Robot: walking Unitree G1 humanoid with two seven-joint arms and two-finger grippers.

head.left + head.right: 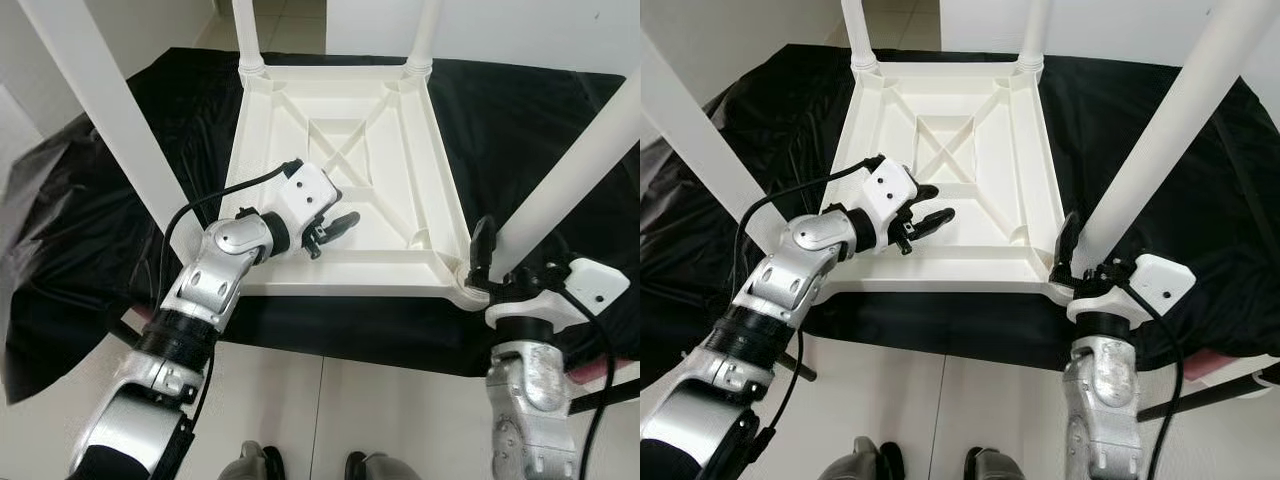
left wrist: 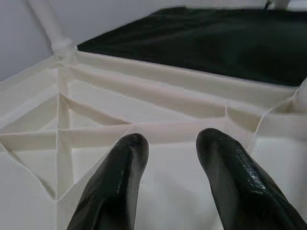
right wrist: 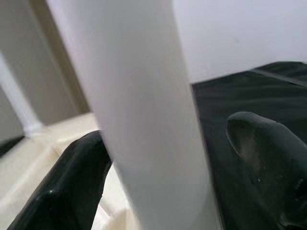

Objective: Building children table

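Lay upside down on the black cloth [image 1: 520, 110]: one white tabletop [image 1: 350, 150], four legs counted, all standing up from its corners. Stood upright at the tabletop's near right corner: the leg [image 1: 560, 180] between the right gripper [image 3: 168, 177] fingers, closed around it. Hovered over the tabletop's near left ribs, clearly farther from that corner: left gripper [image 2: 170, 143], fingers apart, holding nothing.
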